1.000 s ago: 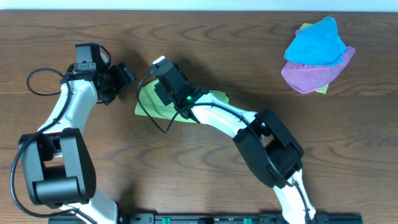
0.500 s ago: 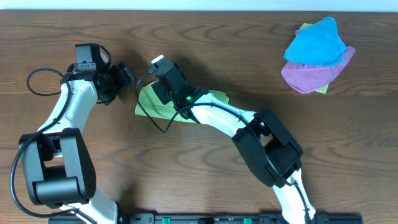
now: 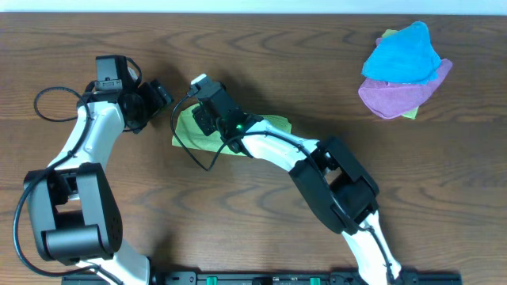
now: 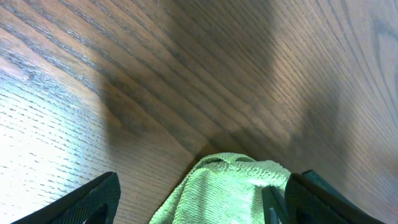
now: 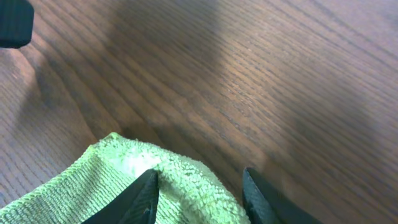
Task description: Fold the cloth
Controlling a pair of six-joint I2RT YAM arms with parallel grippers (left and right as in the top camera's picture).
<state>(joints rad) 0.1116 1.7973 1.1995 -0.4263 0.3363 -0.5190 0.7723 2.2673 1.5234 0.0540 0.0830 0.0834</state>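
The lime-green cloth (image 3: 269, 125) lies bunched on the wooden table left of centre, with its middle hidden under my right arm. My right gripper (image 3: 198, 117) hangs over the cloth's upper-left part. In the right wrist view it (image 5: 200, 199) is open, its jaws astride a thick folded edge of the cloth (image 5: 93, 180); one finger (image 5: 142, 198) touches the fabric and the other stands over bare wood. My left gripper (image 3: 165, 96) sits just left of the cloth, wide open. In the left wrist view a rounded corner of the cloth (image 4: 230, 190) lies between its fingers (image 4: 93, 200).
A bright blue cloth (image 3: 400, 51) lies on a purple cloth (image 3: 396, 96) at the back right. A black cable (image 3: 198, 152) loops off the right arm over the cloth's front edge. Another cable loop (image 3: 47, 104) lies at the far left.
My right gripper has edged slightly left over the cloth and its jaws have narrowed slightly. The left arm has not moved.
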